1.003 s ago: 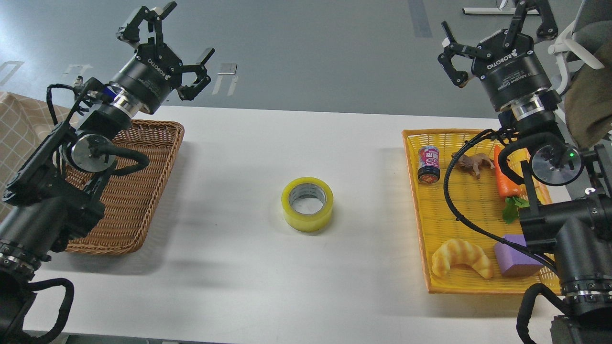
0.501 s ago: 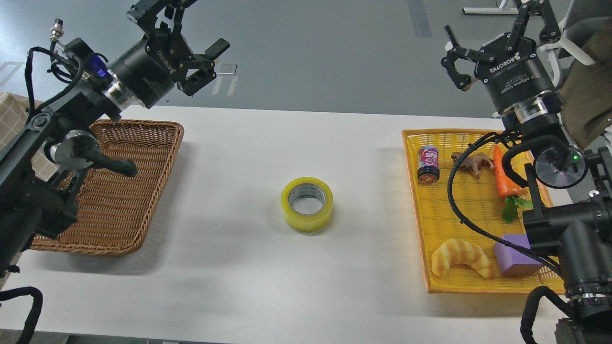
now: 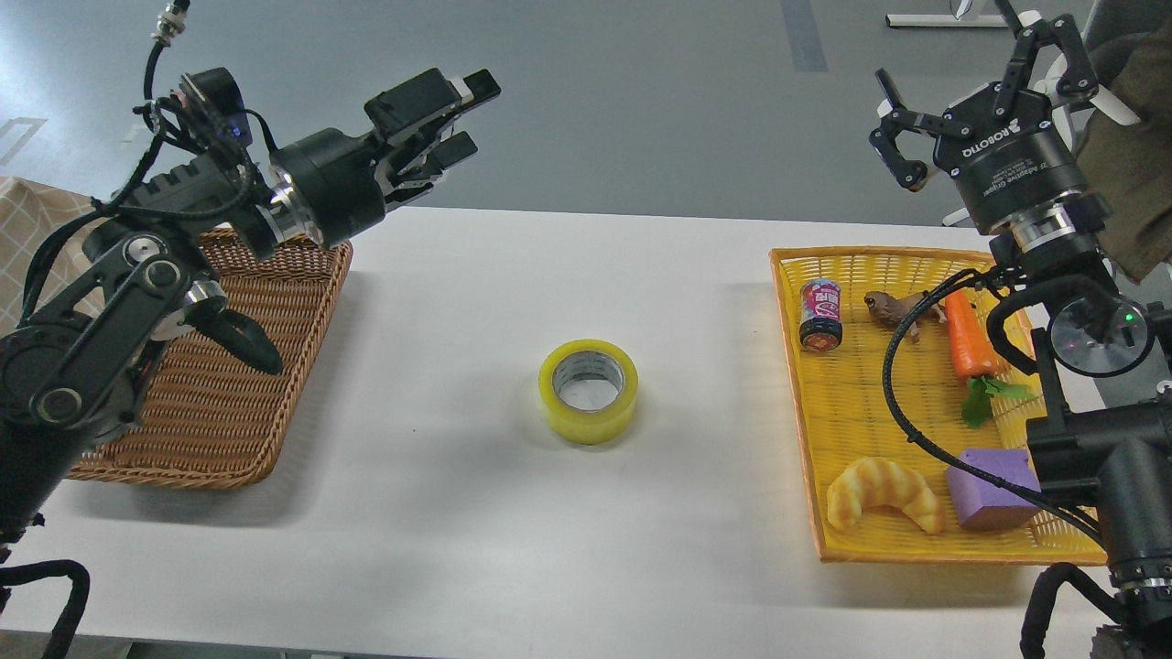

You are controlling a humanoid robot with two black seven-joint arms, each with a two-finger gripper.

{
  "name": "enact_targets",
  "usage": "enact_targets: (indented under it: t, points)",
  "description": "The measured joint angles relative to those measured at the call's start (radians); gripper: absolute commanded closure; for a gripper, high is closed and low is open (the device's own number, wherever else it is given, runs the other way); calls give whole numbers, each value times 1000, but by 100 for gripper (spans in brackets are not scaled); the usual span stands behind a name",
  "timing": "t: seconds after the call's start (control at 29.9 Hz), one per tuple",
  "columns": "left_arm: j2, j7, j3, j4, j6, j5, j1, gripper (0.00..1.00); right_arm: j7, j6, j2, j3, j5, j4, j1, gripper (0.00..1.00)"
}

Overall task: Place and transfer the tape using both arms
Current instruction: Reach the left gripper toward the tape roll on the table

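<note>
1. Tape point(image 3: 588, 391) sits flat mid-frame on the table point(image 3: 458, 513), untouched.
2. Left gripper point(image 3: 453, 119), upper left: spread, empty. Right gripper point(image 3: 980, 96), upper right, is spread, empty.
3. I'd come straight down, fingers straddling the roll's wall.

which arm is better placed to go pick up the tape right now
Probably left. The left gripper points to the back right, past the tape, holding nothing. The right gripper sits raised behind the yellow basket, farther off.
</note>
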Motion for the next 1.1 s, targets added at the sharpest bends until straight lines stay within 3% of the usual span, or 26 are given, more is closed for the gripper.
enact_targets:
  t: [0.23, 0.53, 1.1]
  points:
    - [4, -3, 70, -48, 0, 269, -1, 1, 1, 0, -2, 1, 0, -3, -9, 0]
    - [-6, 11, 240, -54, 81, 627, -2, 1, 1, 0, -2, -3, 0, -9, -18, 0]
    - [-83, 153, 388, -40, 100, 854, 1, 2, 3, 0, -33, -10, -3, 2, -139, 0]
